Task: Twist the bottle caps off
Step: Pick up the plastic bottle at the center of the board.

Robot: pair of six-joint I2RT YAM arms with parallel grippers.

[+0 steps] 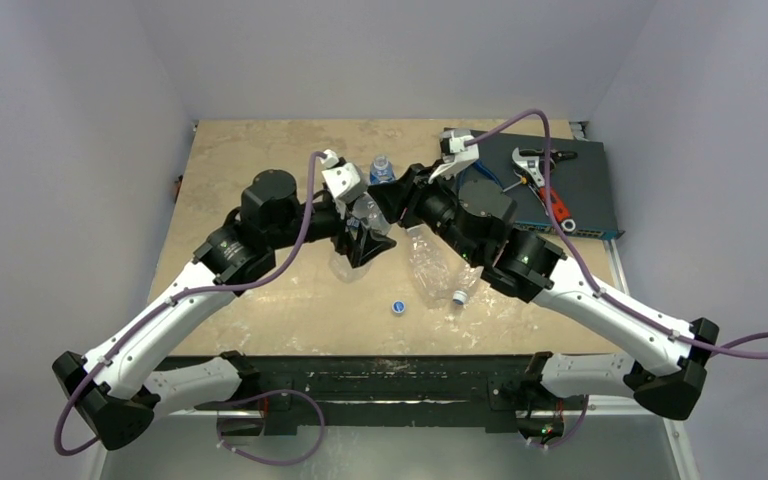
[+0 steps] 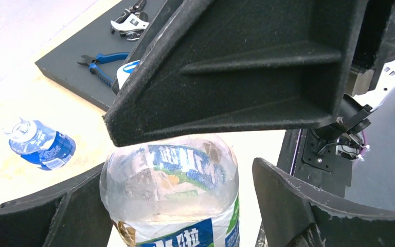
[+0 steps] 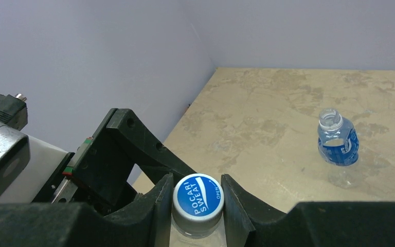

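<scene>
Soft even light, weak shadows, mild sheen on bottle [image 2: 169, 180].

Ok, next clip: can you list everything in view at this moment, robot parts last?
labelled bottle: one, clear with a blue, white and green label, between the left gripper's fingers
blue cap: one, on that bottle
open bottle: one, blue label, no cap, standing farther back
crinkled bottles: two, clear, lying mid-table, one partly hidden under the left arm
loose cap: one, blue, on the table nearer the arm bases
wrench: one, silver, on the mat
red-handled tool: one, on the mat
blue-handled pliers: one, on the mat
dark mat: one, far right
table: one, tan
left gripper: black, open
right gripper: black, shut on the blue cap
</scene>
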